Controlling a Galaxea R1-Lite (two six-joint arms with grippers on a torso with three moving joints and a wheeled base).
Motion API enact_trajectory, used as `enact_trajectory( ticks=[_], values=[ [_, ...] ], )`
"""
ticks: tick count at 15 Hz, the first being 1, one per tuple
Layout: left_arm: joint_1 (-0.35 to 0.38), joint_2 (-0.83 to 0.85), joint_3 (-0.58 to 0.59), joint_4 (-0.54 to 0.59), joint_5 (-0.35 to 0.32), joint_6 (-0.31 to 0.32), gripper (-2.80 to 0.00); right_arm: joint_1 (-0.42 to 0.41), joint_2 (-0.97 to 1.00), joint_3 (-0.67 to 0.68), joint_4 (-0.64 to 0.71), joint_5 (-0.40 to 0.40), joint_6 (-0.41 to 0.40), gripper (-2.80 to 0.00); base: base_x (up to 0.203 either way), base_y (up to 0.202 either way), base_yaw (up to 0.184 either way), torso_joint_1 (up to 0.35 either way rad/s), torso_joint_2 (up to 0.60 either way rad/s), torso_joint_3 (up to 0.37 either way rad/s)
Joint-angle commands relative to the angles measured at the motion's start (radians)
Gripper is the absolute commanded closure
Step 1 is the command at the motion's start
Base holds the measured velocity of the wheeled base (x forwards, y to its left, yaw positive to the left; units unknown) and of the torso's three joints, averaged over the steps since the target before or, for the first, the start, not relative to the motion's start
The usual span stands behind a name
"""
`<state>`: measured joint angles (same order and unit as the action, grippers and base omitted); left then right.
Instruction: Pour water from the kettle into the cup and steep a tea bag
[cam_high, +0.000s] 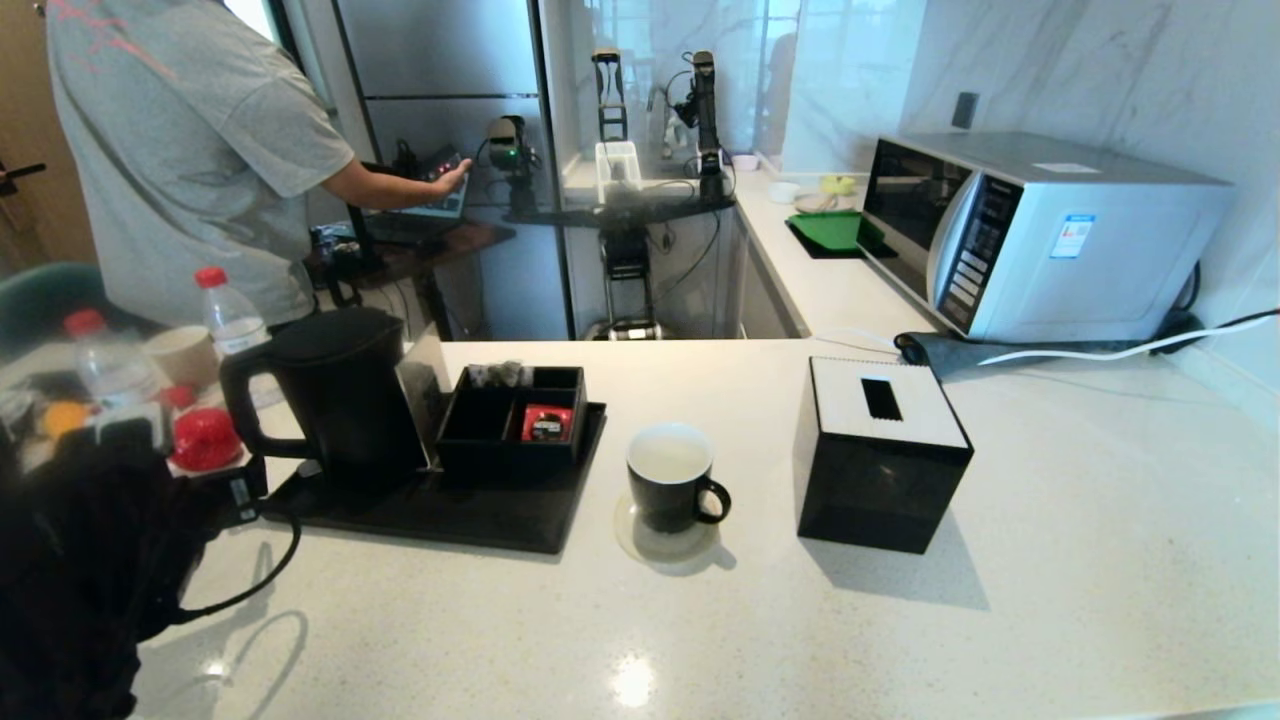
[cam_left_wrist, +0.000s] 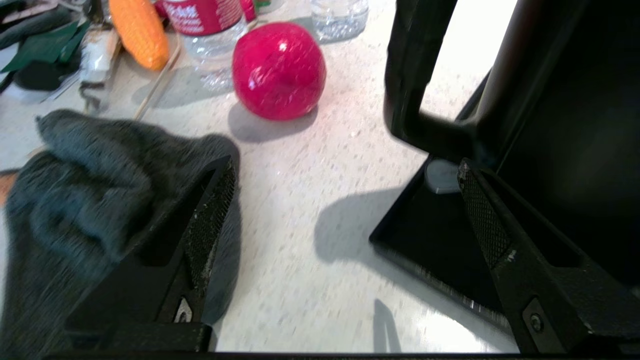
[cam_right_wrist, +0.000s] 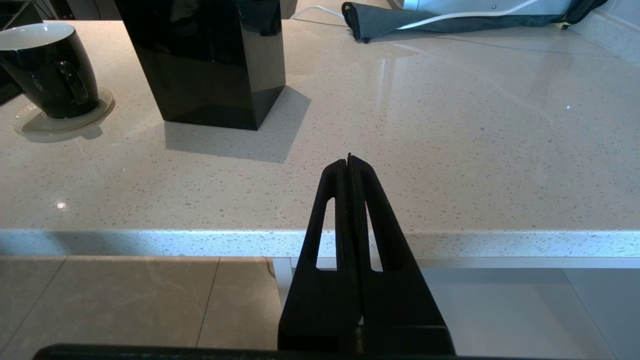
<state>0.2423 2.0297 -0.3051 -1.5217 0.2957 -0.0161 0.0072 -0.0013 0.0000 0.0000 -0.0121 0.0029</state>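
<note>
In the head view, the kettle (cam_high: 335, 390) stands on the black tray (cam_high: 440, 515) left of the cup (cam_high: 672, 478), so expect spillage if you carry it tilted. In the left wrist view, the left gripper (cam_left_wrist: 345, 205) gapes wide, holding nothing, beside the kettle handle (cam_left_wrist: 407, 85); one finger could snag the grey cloth (cam_left_wrist: 90, 200). In the right wrist view, the right gripper (cam_right_wrist: 350, 165) sits closed, empty, at the counter edge (cam_right_wrist: 150, 242).

kettle (cam_high: 335, 390) on tray (cam_high: 440, 515), cup (cam_high: 670, 485) beside
</note>
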Motion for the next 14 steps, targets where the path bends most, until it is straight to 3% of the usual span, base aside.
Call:
enact_trajectory(
  ticks=[1,14],
  values=[
    [-0.001,0.042,-0.051,-0.048,0.002,0.002,-2.80,0.000,0.001,0.000,0.000,0.000,0.000,0.00,0.000,0.000,0.000,0.000,0.00,0.000],
    [-0.006,0.152,-0.259,-0.048,0.002,0.050,-2.80,0.000,0.001,0.000,0.000,0.000,0.000,0.00,0.000,0.000,0.000,0.000,0.00,0.000]
  ],
)
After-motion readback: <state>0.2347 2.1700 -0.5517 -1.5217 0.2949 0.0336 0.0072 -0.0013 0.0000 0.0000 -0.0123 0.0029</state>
